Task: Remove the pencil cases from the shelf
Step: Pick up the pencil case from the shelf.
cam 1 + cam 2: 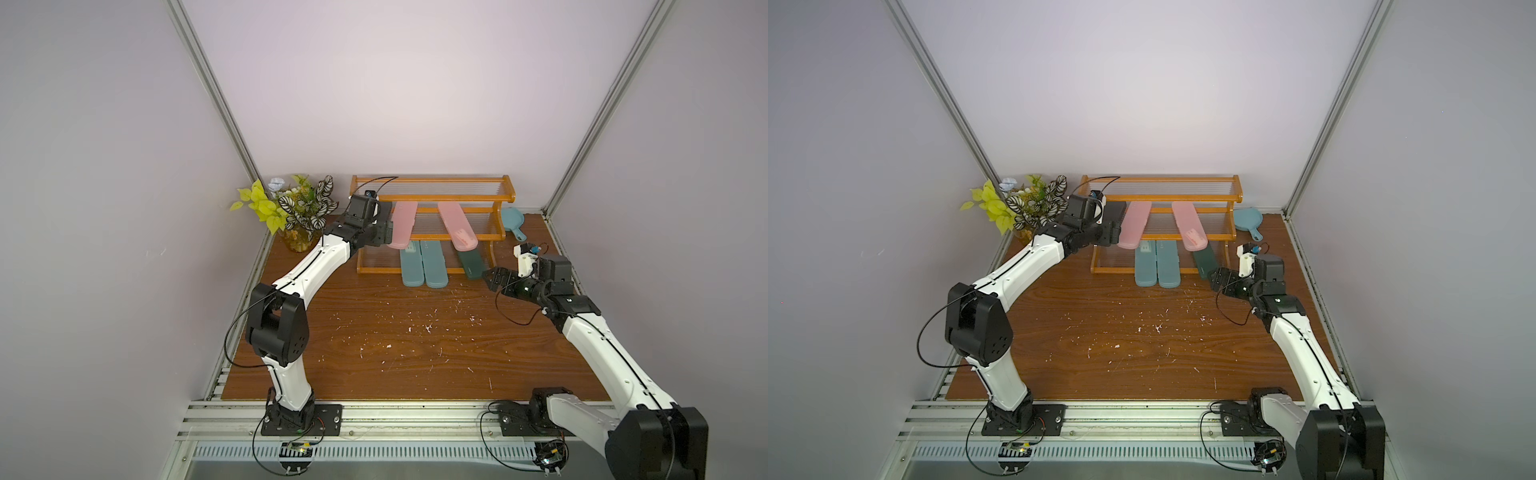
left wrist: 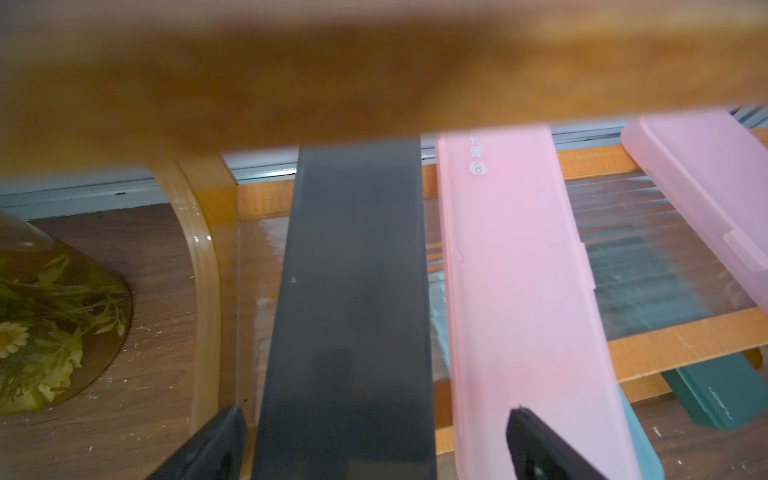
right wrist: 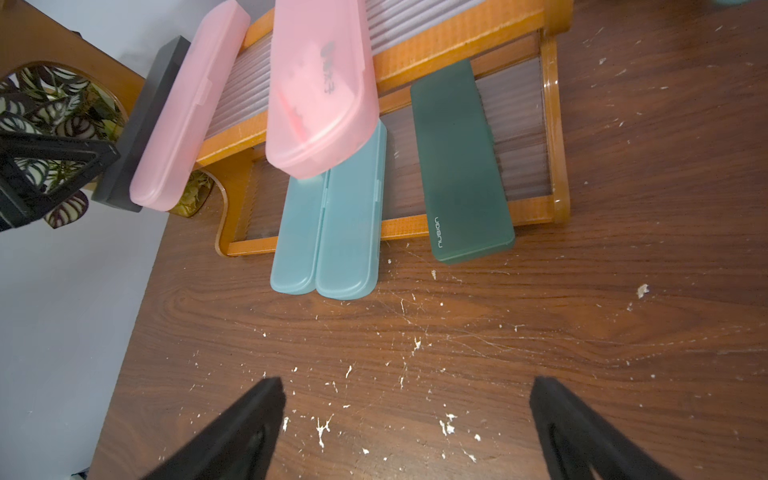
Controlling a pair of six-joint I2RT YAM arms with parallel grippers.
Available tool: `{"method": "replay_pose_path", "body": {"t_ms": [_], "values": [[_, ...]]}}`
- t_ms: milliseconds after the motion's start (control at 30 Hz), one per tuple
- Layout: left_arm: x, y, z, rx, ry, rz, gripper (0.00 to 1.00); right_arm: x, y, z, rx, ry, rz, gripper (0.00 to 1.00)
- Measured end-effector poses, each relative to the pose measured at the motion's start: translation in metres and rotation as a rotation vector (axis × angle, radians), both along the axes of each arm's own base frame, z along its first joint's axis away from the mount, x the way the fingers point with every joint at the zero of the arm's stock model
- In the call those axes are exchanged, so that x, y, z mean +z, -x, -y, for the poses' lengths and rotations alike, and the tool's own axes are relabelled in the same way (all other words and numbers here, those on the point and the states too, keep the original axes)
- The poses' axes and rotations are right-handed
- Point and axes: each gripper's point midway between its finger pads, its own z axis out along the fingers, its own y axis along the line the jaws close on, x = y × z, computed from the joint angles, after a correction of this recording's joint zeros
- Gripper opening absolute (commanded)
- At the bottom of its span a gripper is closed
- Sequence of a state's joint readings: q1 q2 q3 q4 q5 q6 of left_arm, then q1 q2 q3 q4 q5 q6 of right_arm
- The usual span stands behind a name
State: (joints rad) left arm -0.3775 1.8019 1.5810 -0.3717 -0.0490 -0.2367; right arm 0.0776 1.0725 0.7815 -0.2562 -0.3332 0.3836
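At the far left a glass vase (image 1: 297, 243) holds leafy stems. On the shelf's (image 1: 432, 194) middle tier lie the black case (image 2: 353, 270), straddled by the left gripper (image 2: 376, 411) with jaws spread and unclamped, the left pink case (image 1: 402, 224), and the right pink case (image 1: 457, 230), with something reddish dimly visible inside. The bottom tier holds the teal cases (image 1: 432, 266) side by side and the dark green case (image 1: 470, 264); near it the right gripper (image 3: 407, 381) hangs with jaws wide apart over the table (image 3: 457, 320).
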Motion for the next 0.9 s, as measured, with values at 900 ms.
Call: {"method": "replay_pose_path", "body": {"t_ms": [900], "values": [[-0.018, 0.012, -0.016, 0.03, -0.07, -0.004, 0.87, 0.004, 0.0, 0.006, -0.035, 0.013, 0.014, 0.99]]}}
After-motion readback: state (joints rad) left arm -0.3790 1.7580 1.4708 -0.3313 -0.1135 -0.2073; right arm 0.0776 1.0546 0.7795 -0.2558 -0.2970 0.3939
